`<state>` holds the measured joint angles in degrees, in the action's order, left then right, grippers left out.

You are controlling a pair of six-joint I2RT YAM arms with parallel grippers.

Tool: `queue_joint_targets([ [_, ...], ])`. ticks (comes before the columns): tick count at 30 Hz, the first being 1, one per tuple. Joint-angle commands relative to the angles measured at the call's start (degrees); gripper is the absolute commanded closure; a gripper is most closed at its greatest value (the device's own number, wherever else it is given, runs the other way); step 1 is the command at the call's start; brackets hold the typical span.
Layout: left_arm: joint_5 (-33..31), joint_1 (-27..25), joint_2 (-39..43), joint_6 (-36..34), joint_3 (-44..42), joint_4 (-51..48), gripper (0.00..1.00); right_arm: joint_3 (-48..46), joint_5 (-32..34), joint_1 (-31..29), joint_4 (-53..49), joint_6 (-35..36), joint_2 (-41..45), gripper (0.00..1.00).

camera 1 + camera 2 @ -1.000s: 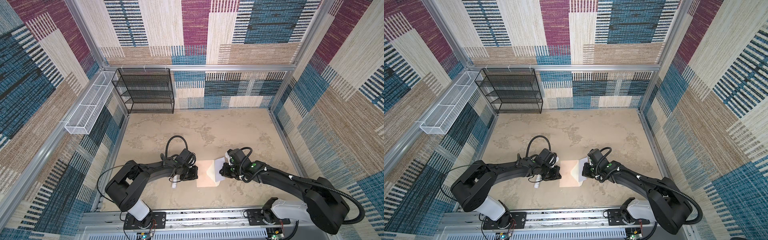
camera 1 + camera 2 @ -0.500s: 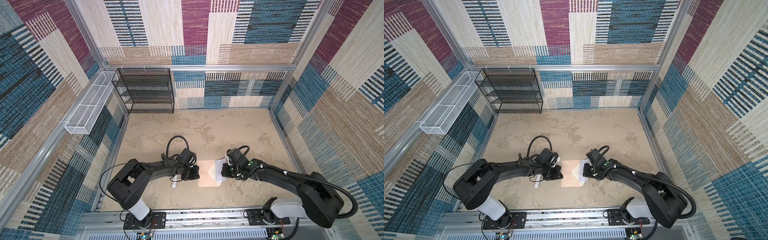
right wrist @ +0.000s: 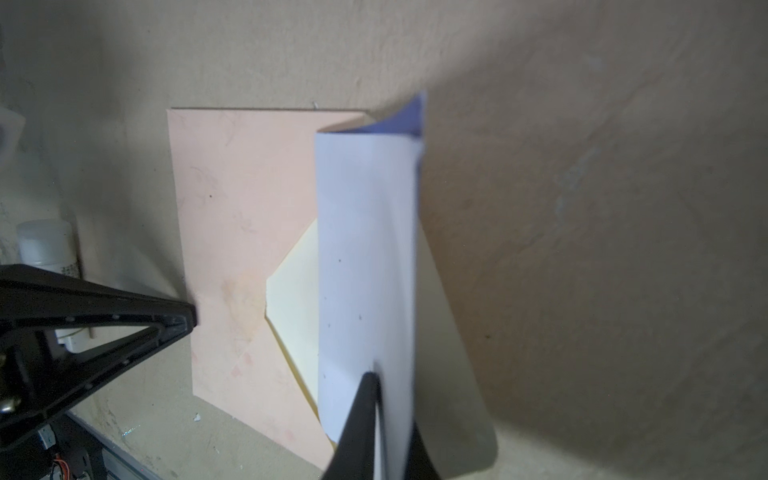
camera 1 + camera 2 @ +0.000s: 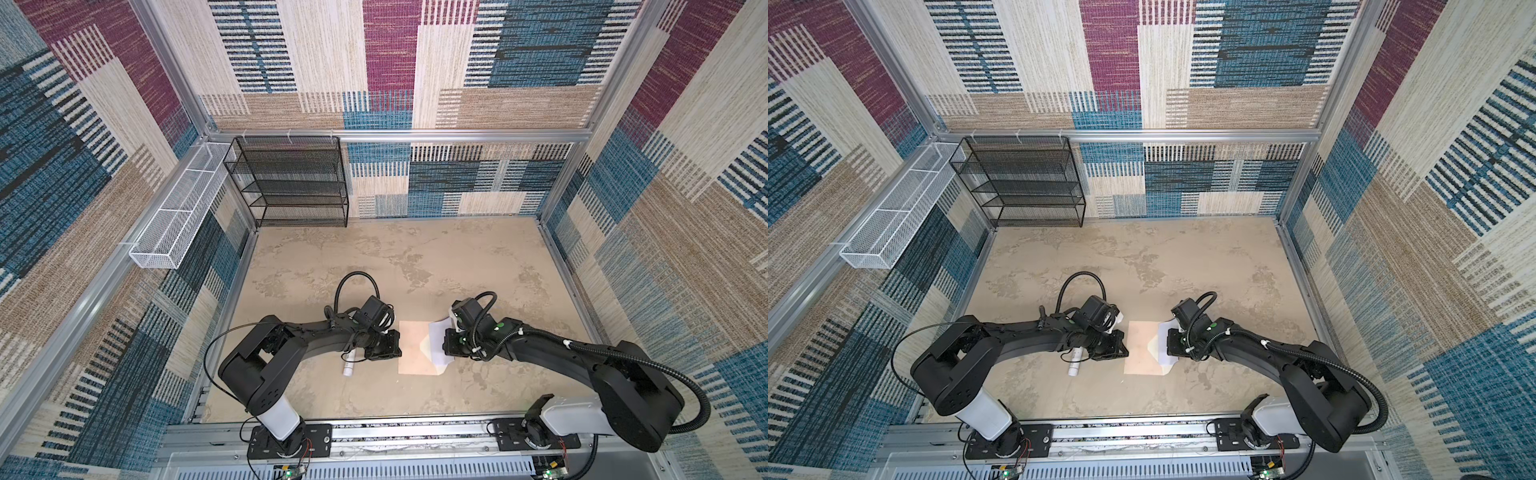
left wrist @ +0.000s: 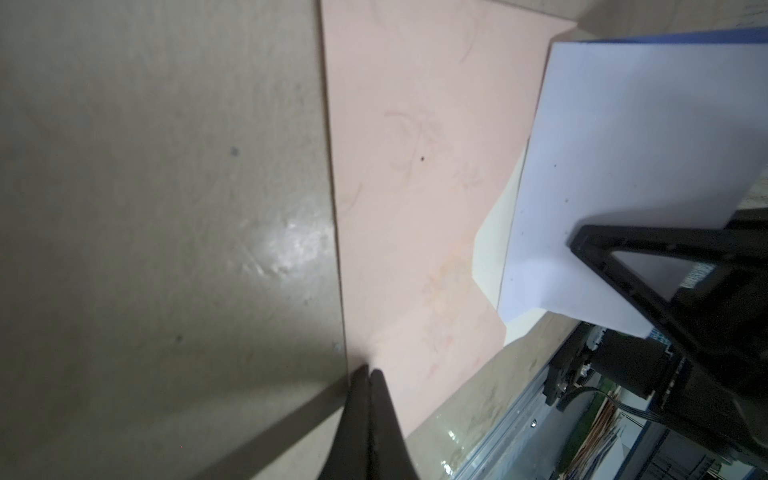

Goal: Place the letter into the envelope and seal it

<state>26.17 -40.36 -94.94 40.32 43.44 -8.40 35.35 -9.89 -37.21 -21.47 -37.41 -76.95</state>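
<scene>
Right gripper is clamped on the letter, which curls white-side up. In a top view the envelope lies flat at its 9 o'clock, long axis 12-to-6. The left gripper, closed, sits on the left edge.

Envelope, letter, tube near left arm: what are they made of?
Envelope: matte peach paper, faint fibres showing, cream inside. Letter: thin white paper, it curls; blue on its other side. Tube: smooth white, probably plastic; too blurred to be sure.
</scene>
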Motion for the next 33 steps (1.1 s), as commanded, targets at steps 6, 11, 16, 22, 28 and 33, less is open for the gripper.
queue_joint_targets([
  [6, -5.1, -0.1, -1.4, -1.1, -0.2, -5.9, 1.0, 1.7, 1.1, -0.1, -2.7, -0.2, 1.6, 0.77],
  [11, -5.1, -0.1, -1.5, -1.3, -0.3, -5.9, 1.0, 2.4, 0.6, 0.0, -4.0, 0.0, 1.2, 0.77],
  [16, -5.2, -0.1, -1.6, -1.4, -0.6, -5.9, 1.0, 2.9, 1.1, 0.0, -5.1, 0.2, 1.4, 0.7],
  [22, -5.4, -0.1, -1.5, -1.4, -0.8, -6.1, 1.0, 2.9, -0.1, 0.0, -5.2, 0.2, 0.9, 0.92],
  [28, -5.7, 0.0, -1.2, -1.3, -1.0, -6.5, 1.0, 3.2, 0.0, 0.0, -7.0, 0.0, 1.5, 0.96],
  [33, -5.6, -0.1, -1.4, -1.4, -1.1, -6.5, 1.0, 3.4, -0.1, 0.1, -8.0, 0.3, 1.5, 0.97],
])
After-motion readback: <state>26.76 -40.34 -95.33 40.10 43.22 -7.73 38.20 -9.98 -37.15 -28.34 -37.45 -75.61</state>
